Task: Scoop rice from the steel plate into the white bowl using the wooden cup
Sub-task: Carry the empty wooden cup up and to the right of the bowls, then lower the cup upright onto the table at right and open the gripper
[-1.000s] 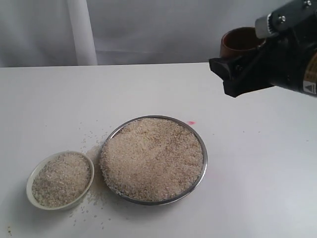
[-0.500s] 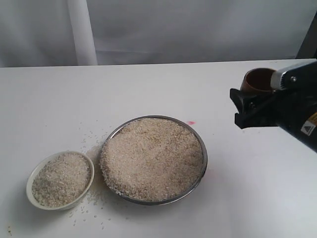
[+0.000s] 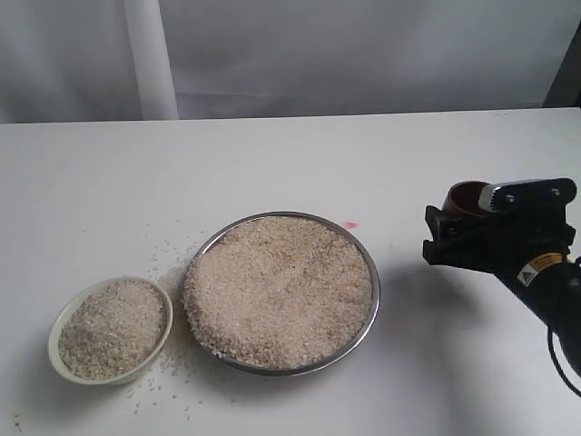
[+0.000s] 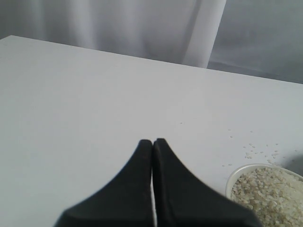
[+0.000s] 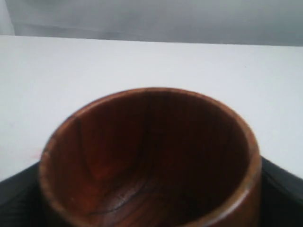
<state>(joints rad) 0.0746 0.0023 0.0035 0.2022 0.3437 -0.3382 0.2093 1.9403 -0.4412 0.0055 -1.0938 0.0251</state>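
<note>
The steel plate (image 3: 375, 283) sits mid-table, heaped with rice (image 3: 281, 291). To its left stands the white bowl (image 3: 62, 363), also holding rice (image 3: 113, 327). Right of the plate, low over the table, my right gripper (image 3: 445, 234) is shut on the wooden cup (image 3: 465, 198). The right wrist view looks into the wooden cup (image 5: 151, 156), which is upright and empty, with black fingers (image 5: 19, 198) at both sides. My left gripper (image 4: 152, 142) is shut on nothing over bare table, with the white bowl (image 4: 233, 177) off to one side of it. It is outside the exterior view.
Loose grains (image 3: 168, 263) are scattered on the white table around the bowl and the plate's left side. A small pink mark (image 3: 350, 224) lies just behind the plate. A grey curtain (image 3: 272, 54) hangs behind the table's far edge.
My right gripper has come down with the wooden cup, from high at the upper right to just above the table beside the plate. Plate, bowl and rice have not moved.
</note>
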